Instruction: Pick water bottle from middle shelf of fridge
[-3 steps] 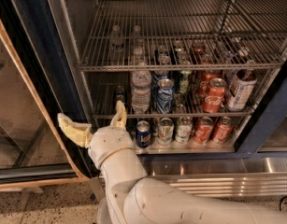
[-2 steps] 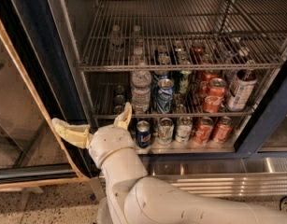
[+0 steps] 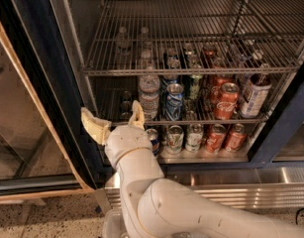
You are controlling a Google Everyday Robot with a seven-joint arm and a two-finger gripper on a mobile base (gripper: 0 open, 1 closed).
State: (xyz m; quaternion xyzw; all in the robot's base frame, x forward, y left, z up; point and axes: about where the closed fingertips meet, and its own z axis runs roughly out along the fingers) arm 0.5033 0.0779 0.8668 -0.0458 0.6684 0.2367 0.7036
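Observation:
The water bottle [image 3: 149,94], clear and ribbed with a pale cap, stands upright at the left end of the middle shelf [image 3: 206,121], next to a blue can [image 3: 174,102]. My gripper [image 3: 116,119] is open, in front of the fridge [image 3: 51,78] at the shelf's left end. Its right finger [image 3: 137,114] is just left of the bottle's base and its left finger [image 3: 94,125] is near the dark frame. The gripper holds nothing.
Red cola cans [image 3: 225,101] and a dark bottle with a white label [image 3: 253,94] stand on the same rack to the right. Several cans [image 3: 193,137] line the bottom level. The upper wire rack [image 3: 191,71] hangs close above. The open glass door [image 3: 23,133] is at the left.
My gripper has moved to the right, closer to the water bottle. Its fingers stay open. The bottle and cans have not moved.

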